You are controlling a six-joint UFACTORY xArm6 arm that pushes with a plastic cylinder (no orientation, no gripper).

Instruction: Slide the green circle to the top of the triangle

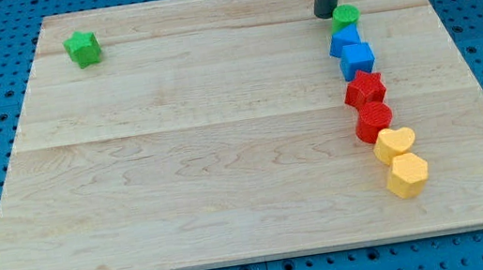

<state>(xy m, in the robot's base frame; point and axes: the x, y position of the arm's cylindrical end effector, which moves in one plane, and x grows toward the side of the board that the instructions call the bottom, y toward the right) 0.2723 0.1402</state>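
The green circle (pixel 345 16) sits near the view's top right of the wooden board (pixel 179 163). It touches the top of a blue triangle (pixel 343 40). My tip (pixel 327 14) rests on the board just left of the green circle, close to it or touching it. The dark rod rises out of the view's top edge. Below the triangle a blue cube (pixel 358 59) follows in the same column.
The column goes on down the view's right: a red star (pixel 365 88), a red circle (pixel 373 120), a yellow heart (pixel 395 144), a yellow hexagon (pixel 407 174). A green star (pixel 83 48) lies alone at the top left. Blue pegboard surrounds the board.
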